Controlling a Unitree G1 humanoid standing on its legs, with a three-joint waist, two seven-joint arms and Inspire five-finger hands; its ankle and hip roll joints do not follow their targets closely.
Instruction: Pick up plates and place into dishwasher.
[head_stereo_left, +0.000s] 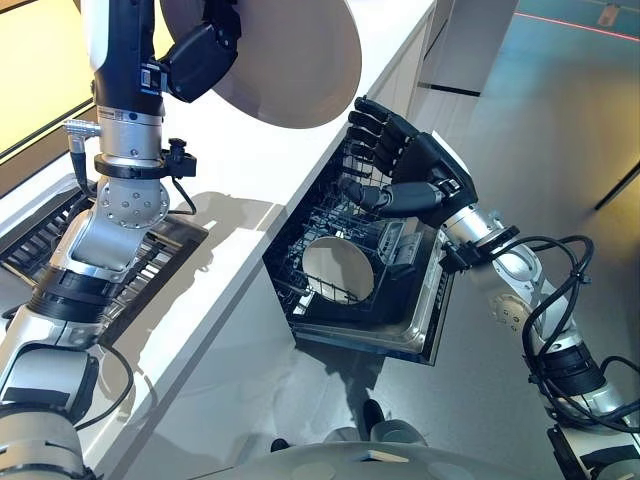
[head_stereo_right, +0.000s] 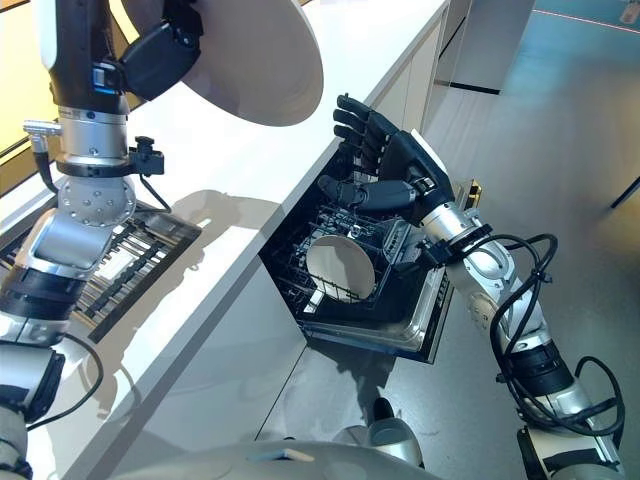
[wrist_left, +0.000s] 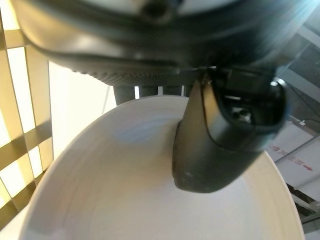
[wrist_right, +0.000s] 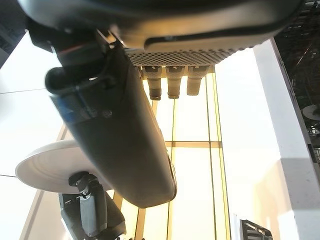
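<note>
Your left hand had a plate pinched at the rim, thumb curled over its face, high above the counter. Right hand was empty, fingers loosely spread, over the dishwasher rack just past the counter edge. Probably a handover: you needed the right hand to clamp the free rim before the left let go. The plate was plain white, round, smooth, so likely slippery. Another plate stood upright in the rack.
</note>
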